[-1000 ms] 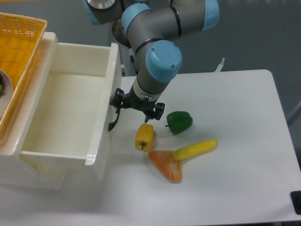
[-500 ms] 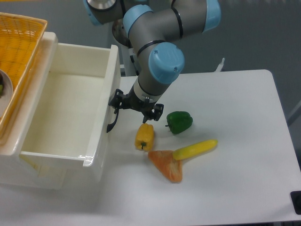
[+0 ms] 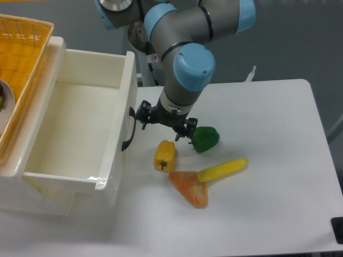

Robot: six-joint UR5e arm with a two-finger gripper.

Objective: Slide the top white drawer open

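Hovering hand (image 3: 165,121): black two-finger hand pointing down over the bench, fingers spread apart with nothing between them; it hangs just right of the drawer handle, not touching it.
Arm (image 3: 185,67): grey links with light-blue joint caps, reaching down from the upper middle of the view.
Black handle (image 3: 128,130): curved, on the outer face of the drawer front, free of the fingers.
Top white drawer (image 3: 75,115): pulled well out from the cabinet toward the right, its plain white inside bare and fully on show.
Yellow bell pepper (image 3: 164,155): lying on the bench just below the hand.
Green bell pepper (image 3: 204,138): close to the right finger in the view; whether they touch cannot be told.
Yellow banana-like piece (image 3: 222,169): resting across an orange wedge (image 3: 189,187), touching it.
Orange woven basket (image 3: 20,51): on top of the cabinet at the upper left, cut off by the edge.
Bench (image 3: 268,160): white.
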